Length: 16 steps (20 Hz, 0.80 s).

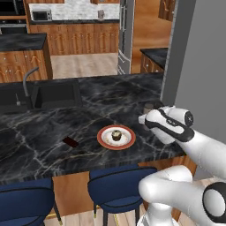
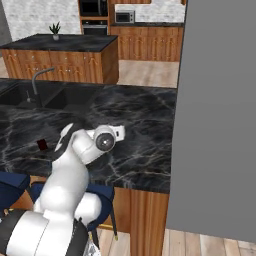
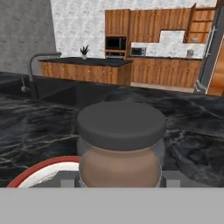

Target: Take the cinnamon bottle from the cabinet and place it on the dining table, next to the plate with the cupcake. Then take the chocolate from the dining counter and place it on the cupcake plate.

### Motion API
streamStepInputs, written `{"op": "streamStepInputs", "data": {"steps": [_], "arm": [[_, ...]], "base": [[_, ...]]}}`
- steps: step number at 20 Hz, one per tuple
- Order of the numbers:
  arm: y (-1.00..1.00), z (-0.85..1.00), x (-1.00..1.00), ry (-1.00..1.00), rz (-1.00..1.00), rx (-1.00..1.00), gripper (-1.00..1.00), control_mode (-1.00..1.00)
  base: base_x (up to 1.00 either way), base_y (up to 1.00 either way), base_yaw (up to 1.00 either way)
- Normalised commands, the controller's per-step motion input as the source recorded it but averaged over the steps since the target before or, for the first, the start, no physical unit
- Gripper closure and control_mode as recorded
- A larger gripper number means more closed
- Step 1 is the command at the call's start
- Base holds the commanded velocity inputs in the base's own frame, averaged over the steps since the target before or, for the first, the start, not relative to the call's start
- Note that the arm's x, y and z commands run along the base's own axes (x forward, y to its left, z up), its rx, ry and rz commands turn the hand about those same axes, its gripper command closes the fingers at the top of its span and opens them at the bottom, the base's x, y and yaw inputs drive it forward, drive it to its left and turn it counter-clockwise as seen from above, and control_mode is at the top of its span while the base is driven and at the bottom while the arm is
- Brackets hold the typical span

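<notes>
**Now holding the cinnamon jar over the marble counter**

Largest first: I see the long black marble counter [image 1: 88, 106] with pale veins and a wooden base spread under my arm. On it sits the round white plate [image 1: 116, 137] with an orange-red rim, carrying the tiny brown cupcake [image 1: 116, 134] with a pale top. Left of the plate, near but apart, lies the small flat dark brown chocolate bar [image 1: 70, 141]. My tool [image 3: 120, 183] hangs just right of the plate, its jaws partly closed around the small cylindrical cinnamon bottle [image 3: 120, 144] with black cap and brown contents. In the hand view the plate's rim shows low beside the bottle.
</notes>
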Motion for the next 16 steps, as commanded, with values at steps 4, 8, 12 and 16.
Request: {"op": "streamStepInputs", "data": {"steps": [4,8,12,16], "arm": [[0.0,-0.76,0.03,0.0,0.1,0.0,1.0,-1.0],[0.0,-0.54,0.08,0.0,0.09,0.0,1.0,-1.0],[0.0,-0.26,0.23,0.0,0.06,0.0,1.0,-1.0],[0.0,-0.23,0.18,0.0,0.04,0.0,1.0,-1.0]], "base": [[0.0,0.0,0.0],[0.0,0.0,0.0],[0.0,0.0,0.0],[0.0,0.0,0.0]]}}
